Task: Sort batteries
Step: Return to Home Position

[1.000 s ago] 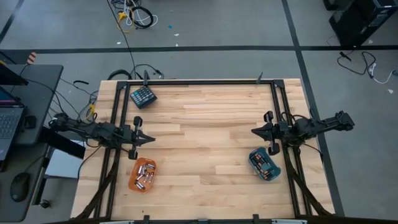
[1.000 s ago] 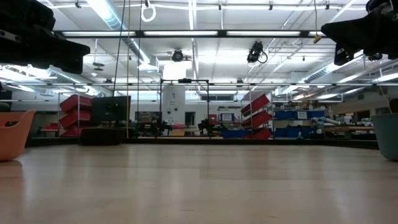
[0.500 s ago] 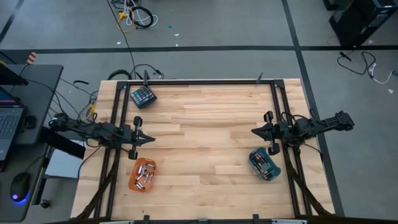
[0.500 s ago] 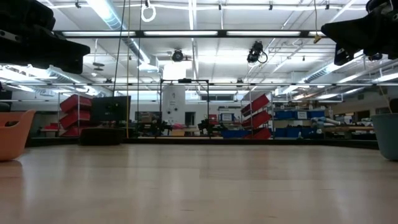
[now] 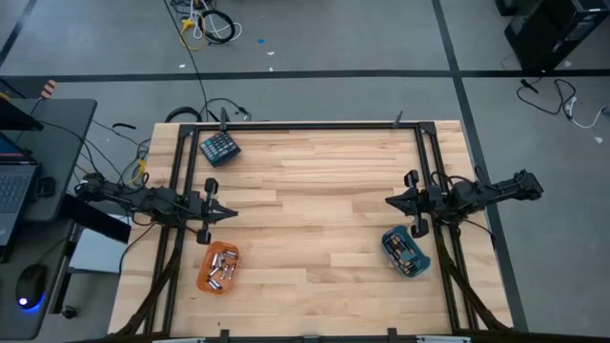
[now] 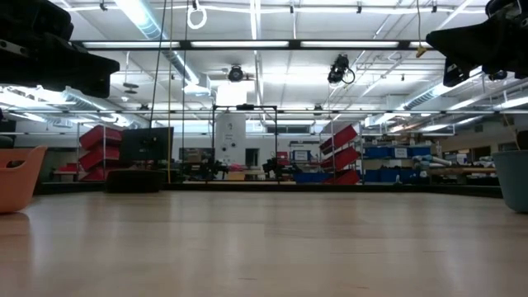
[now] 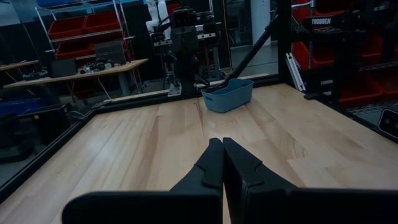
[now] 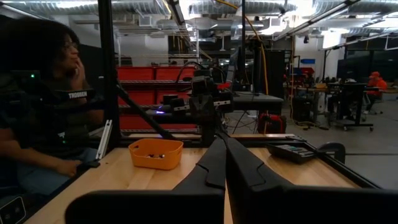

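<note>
An orange tray [image 5: 218, 268] near the table's near-left corner holds several small silvery batteries [image 5: 224, 266]. A teal-blue tray [image 5: 406, 251] near the right side holds several more batteries [image 5: 410, 253]. My left gripper [image 5: 233, 212] hovers shut above the table's left side, just beyond the orange tray. My right gripper [image 5: 389, 202] hovers shut above the right side, just beyond the blue tray. The left wrist view shows the shut fingers [image 7: 221, 149] and the blue tray [image 7: 227, 95] across the table; the right wrist view shows shut fingers [image 8: 221, 144] and the orange tray [image 8: 156, 153].
A dark teal keypad-like block [image 5: 219, 148] lies near the far-left corner. A black frame [image 5: 305, 125] runs round the table's edges. The middle of the wooden top [image 5: 315, 210] is bare. A person [image 8: 37, 112] sits beyond the table's left side by a desk.
</note>
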### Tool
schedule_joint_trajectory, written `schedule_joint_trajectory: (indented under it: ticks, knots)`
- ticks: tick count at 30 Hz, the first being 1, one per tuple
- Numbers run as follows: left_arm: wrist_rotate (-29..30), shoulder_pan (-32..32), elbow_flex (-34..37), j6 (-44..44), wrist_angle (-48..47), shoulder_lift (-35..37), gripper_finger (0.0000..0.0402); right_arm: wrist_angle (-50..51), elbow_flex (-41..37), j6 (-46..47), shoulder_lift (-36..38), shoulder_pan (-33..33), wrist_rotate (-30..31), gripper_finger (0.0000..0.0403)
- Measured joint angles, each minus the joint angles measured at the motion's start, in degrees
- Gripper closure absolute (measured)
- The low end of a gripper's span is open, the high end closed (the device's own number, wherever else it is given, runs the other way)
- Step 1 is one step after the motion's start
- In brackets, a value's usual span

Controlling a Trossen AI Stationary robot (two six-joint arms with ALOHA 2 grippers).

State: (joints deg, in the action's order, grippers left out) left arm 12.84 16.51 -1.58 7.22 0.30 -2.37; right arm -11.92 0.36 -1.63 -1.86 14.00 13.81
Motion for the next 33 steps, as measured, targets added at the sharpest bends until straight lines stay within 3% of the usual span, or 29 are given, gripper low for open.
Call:
schedule_joint_trajectory:
  ticks: [33]
  knots:
    - [0.0, 0.0, 0.0, 0.0, 0.0, 0.0, 0.0402, 0.0, 0.0, 0.0, 0.0, 0.0, 0.0, 0.0401]
